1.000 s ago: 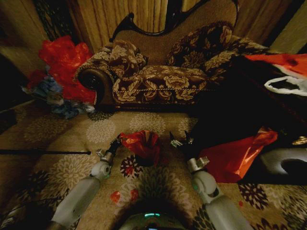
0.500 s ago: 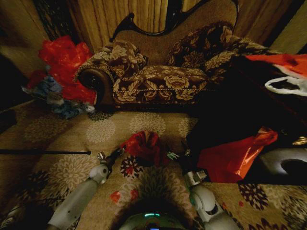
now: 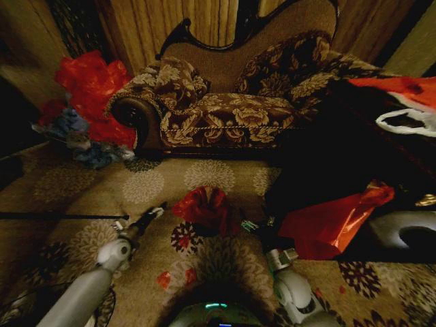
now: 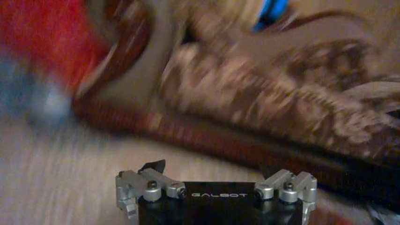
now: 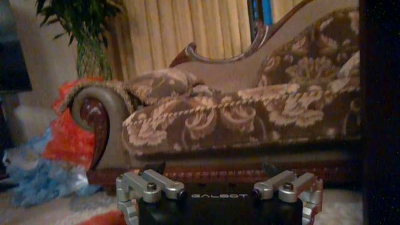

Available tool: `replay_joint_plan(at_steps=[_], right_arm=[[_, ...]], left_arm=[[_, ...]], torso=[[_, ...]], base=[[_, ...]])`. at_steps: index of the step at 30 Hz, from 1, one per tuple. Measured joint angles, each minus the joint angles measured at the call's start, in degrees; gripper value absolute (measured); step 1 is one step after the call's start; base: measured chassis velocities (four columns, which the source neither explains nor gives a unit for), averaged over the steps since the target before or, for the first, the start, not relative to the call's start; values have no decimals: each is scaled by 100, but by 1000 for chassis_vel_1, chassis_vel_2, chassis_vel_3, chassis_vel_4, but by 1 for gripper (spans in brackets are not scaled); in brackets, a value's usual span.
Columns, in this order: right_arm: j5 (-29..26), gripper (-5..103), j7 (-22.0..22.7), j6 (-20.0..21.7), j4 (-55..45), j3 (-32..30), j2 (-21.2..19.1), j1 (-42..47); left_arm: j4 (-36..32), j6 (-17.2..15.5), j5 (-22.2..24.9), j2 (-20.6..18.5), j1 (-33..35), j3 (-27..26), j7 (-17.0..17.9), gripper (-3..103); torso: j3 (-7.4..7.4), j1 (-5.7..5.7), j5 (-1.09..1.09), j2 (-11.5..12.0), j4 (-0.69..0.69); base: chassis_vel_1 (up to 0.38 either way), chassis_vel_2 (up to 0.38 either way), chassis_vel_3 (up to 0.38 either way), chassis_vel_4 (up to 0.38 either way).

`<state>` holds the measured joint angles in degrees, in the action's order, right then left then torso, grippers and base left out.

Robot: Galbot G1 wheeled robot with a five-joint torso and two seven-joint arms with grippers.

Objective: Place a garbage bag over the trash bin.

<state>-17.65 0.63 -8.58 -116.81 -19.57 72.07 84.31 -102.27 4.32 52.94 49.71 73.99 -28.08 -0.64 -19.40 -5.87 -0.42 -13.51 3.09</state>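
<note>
Left gripper (image 3: 155, 213): has drawn away to the robot's left since the earlier frames, where it sat at the bag's edge; now it is clear of the bag, over the carpet. Jaws: wide apart.
Left arm: swung higher and further left than half a second ago.
Right gripper (image 3: 251, 225): much where it was half a second ago, just beside the bag's right side, dark against a dark patch. Jaws: wide apart.
Bag (image 3: 203, 206): crumpled red plastic on the floor between the two grippers, draped over the bin; it sits a little lower and more bunched than a second ago.
Bin (image 3: 203, 230): only a dark sliver shows under the bag; rim not visible.
Sofa (image 3: 231, 102): floral, dark wood frame, behind the bag, well apart from it; unchanged.
Red heap (image 3: 92, 85): piled against the sofa's left arm, with blue-grey plastic below it.
Larger bag (image 3: 334, 221): smooth red-orange, on the floor right of the right gripper, near it.
Grey object (image 3: 402, 231): curved, with a dark hole, cut off at the right edge.
Carpet (image 3: 88, 184): flowered, with small red scraps near the robot's base.
Left wrist view: smeared; sofa and red plastic barely readable, fingertips in frame.
Right wrist view: sofa arm, curtain and a plant (image 5: 84, 21); fingertips in view at the bottom.
</note>
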Motion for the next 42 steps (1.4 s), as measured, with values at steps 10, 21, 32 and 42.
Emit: replay_joint_plan(at_steps=[10, 21, 32, 42], right_arm=[[899, 100, -123, -324, -800, -1012, 804, 1582], [1004, 100, -122, -353, -969, -991, 1014, 1807], [994, 100, -120, -353, -959, -980, 1002, 1785], [988, 100, -118, -352, -948, -976, 997, 1776]], left_arm=[[-1419, -417, -782, 122, -446, 427, 1255, 100], [-1469, -1547, -700, -523, -1194, 1128, 1512, 101], [-725, -2971, 924, -1541, -4192, 4046, 1465, 74], [526, -3839, 1644, -632, -6909, 6525, 1192, 46]], torso=[[0, 0, 0, 0, 3], [-1, -1, -2, 0, 5], [-1, -1, 4, 0, 4], [-2, -2, 0, 1, 4]], base=[[0, 0, 0, 0], [0, 0, 0, 0], [0, 0, 0, 0], [0, 0, 0, 0]])
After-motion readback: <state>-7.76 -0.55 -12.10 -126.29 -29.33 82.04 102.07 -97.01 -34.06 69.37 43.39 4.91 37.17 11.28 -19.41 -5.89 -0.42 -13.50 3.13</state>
